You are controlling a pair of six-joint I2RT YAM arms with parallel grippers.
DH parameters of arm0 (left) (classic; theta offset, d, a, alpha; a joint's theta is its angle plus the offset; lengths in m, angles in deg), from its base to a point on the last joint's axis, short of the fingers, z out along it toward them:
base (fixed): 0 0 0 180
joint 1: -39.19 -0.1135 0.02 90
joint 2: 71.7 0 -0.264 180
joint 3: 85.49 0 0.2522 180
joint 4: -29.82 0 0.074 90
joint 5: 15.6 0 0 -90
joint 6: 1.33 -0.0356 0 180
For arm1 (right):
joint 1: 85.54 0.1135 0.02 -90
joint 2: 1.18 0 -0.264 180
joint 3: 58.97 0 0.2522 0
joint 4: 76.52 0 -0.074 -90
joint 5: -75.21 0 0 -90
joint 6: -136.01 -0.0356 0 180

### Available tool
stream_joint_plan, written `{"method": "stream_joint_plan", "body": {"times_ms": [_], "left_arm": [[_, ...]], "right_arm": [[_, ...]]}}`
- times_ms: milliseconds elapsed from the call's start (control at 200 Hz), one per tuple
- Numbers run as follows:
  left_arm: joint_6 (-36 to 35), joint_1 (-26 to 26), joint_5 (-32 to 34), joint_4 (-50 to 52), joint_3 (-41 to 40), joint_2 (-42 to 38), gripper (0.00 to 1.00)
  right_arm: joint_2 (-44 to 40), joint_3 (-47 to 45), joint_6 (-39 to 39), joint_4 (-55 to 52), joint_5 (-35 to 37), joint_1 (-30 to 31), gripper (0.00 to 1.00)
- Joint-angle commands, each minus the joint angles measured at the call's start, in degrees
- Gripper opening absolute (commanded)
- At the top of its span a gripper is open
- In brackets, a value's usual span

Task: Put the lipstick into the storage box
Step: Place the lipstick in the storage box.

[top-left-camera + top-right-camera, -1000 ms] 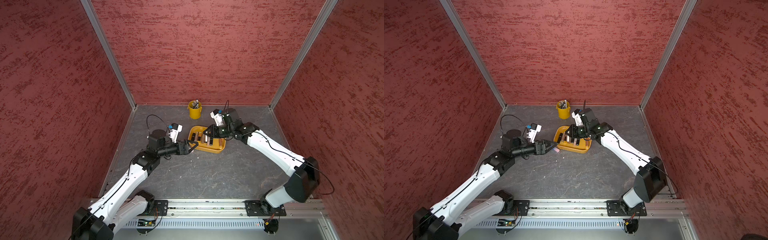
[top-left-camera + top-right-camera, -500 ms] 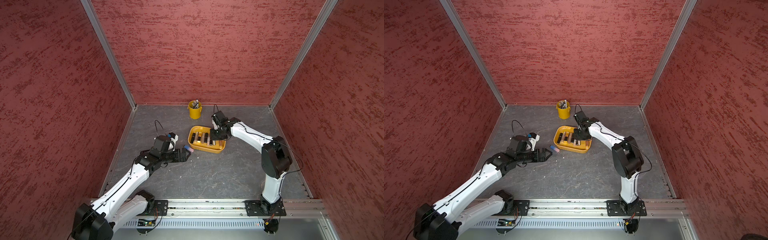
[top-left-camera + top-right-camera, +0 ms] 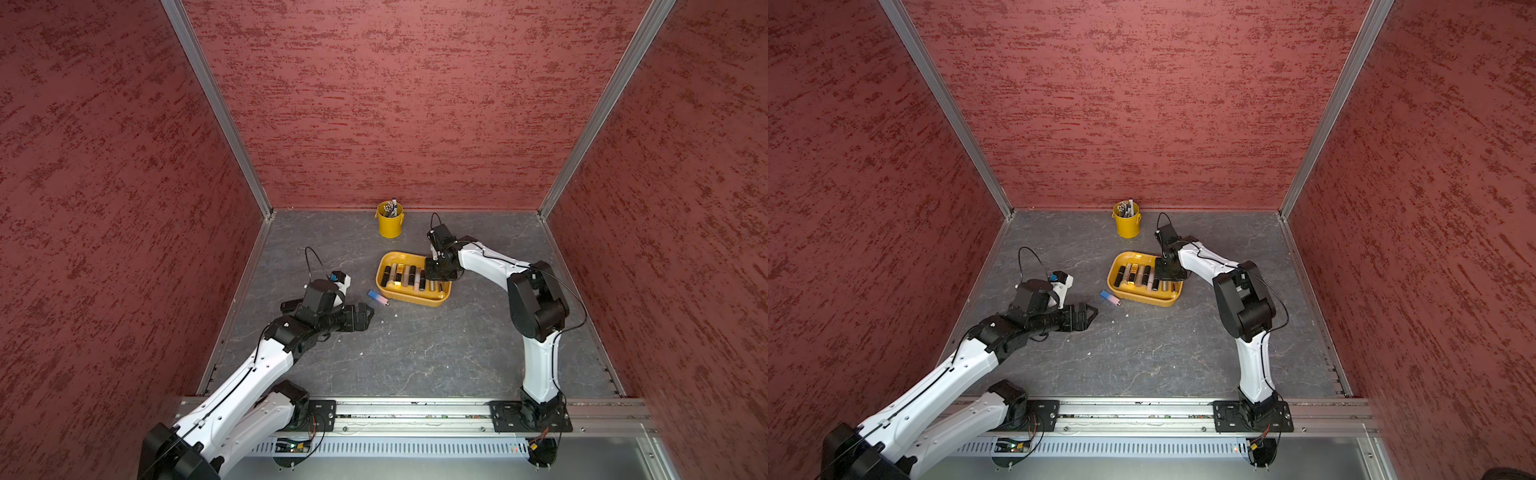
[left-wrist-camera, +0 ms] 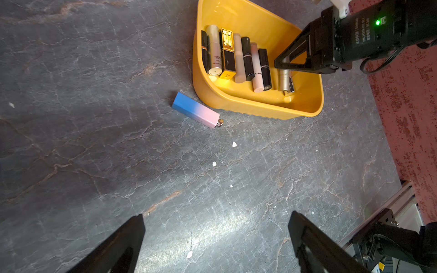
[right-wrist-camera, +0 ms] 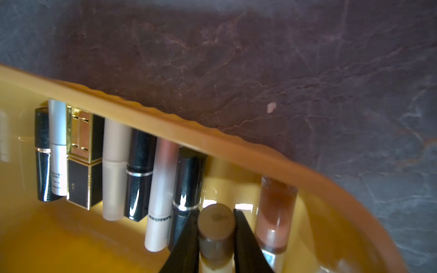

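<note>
Mia: One lipstick (image 4: 195,110), blue and pink, lies flat on the table (image 4: 94,165), just beside the yellow box (image 4: 260,106). It is not in yet.

Ben: Who can grab it?

Mia: The left claw (image 4: 216,214) is near it, wide apart and empty.

Ben: And the right claw?

Mia: The right claw (image 5: 216,218) is down inside the box. It is clamped on a brown-topped tube (image 5: 216,241), next to a row of other tubes (image 5: 139,175).

Ben: What could go wrong?

Mia: I think the lipstick sits so close to the box wall that a finger could bump the box and shove it. The smooth lipstick could slide away too. And if the right claw lifts without letting go, that tube comes out.
</note>
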Motion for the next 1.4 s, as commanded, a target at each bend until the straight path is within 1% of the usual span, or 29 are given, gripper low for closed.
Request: {"method": "stream_joint_plan", "body": {"times_ms": [0, 195, 501, 701, 832, 972, 1047, 1192, 1307, 1393], "left_arm": [[-2.01, 0.22, -0.81, -1.45, -0.51, -0.17, 1.00], [-1.87, 0.24, -1.38, -1.51, -0.68, -0.20, 1.00], [-2.40, 0.15, -1.82, -1.43, -1.16, 0.12, 1.00], [-1.86, 0.07, -1.51, -1.36, -0.38, 2.54, 1.00], [-2.84, -0.05, -2.52, -2.06, -0.43, 3.93, 1.00], [-8.47, 0.06, -4.28, -3.56, -0.33, 4.32, 0.99], [-11.58, -0.81, -5.57, -3.62, 0.79, 4.97, 1.00], [-21.49, -0.39, -8.17, -4.19, 4.12, 7.24, 1.00], [-29.58, -0.46, -8.51, -4.13, 6.35, 11.31, 1.00], [-37.47, -0.87, -9.90, -3.55, 7.50, 15.01, 1.00]], "right_arm": [[0.95, 1.45, -1.63, 2.74, -1.90, -0.59, 0.17], [2.10, 1.09, -3.36, 4.66, -2.89, -1.46, 0.18], [2.55, 0.25, -4.73, 6.32, -4.61, -2.16, 0.27], [1.67, -0.37, -4.51, 6.27, -4.74, -2.43, 0.34], [0.87, -0.68, -4.40, 6.26, -5.27, -2.50, 0.36], [-1.57, -1.72, -4.43, 6.71, -7.16, -2.45, 0.37], [-4.11, -2.82, -4.73, 6.72, -8.60, -2.36, 0.37], [-10.77, -7.78, -5.52, 9.22, -11.58, -1.88, 0.38], [-15.88, -11.76, -5.63, 10.15, -13.62, -1.33, 0.38], [-19.63, -14.62, -5.55, 10.73, -14.95, -1.17, 0.38]]}}
